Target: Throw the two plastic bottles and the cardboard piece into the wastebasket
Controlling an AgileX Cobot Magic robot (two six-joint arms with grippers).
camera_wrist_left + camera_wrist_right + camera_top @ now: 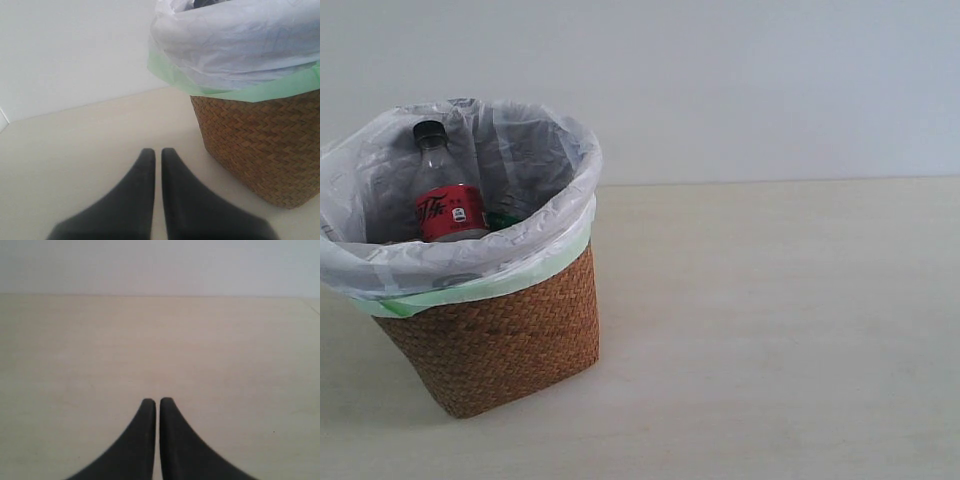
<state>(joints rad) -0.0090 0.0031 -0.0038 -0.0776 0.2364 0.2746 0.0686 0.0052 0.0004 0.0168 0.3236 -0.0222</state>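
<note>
Inside wastebasket (pixel 500 350), red-label bottle (pixel 445 195) stands upright, black cap up; green bit (pixel 502 218) touching it, too hidden to ID. L gripper (pixel 156 152) beside wastebasket, fingers pressed together, empty. R gripper (pixel 158 401) likewise, over table (pixel 225 365).

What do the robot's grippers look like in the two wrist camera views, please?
The left gripper and the right gripper look alike: each has two matte black fingers, broad at the base and curving inward to narrow, rounded tips. No markings, cables or pads show on them. The arms themselves are out of view in every picture.
</note>
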